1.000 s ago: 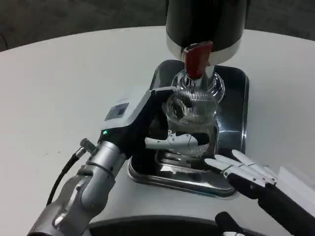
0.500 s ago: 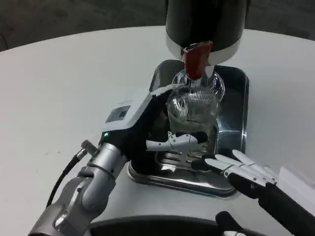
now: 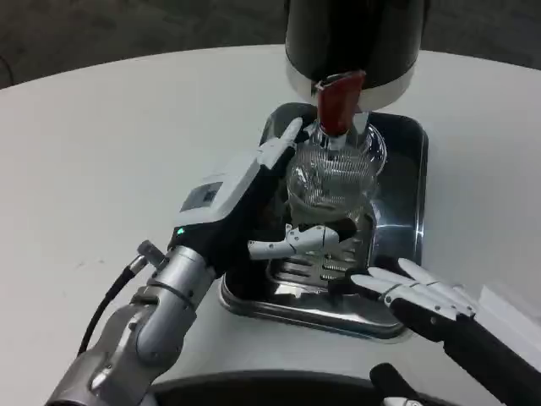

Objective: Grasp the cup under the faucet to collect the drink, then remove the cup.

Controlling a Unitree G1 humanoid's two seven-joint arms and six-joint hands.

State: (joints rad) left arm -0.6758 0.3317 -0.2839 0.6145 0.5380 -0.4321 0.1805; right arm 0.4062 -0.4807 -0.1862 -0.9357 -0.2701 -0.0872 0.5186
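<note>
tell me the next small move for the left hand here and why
Probably draw the left hand back from the glass cup and leave it standing. The cup sits under the red faucet on the metal tray, fingers open beside its lower part. Whether drink is flowing cannot be told. The right hand lies open at the tray's front edge.

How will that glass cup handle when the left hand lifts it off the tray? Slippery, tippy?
The cup looks like clear ribbed glass, so probably rigid and breakable; the ribs may help the left hand grip. It looks tall for its width, so it may tip if nudged on the tray. I cannot tell how full it is, so weight is uncertain.
</note>
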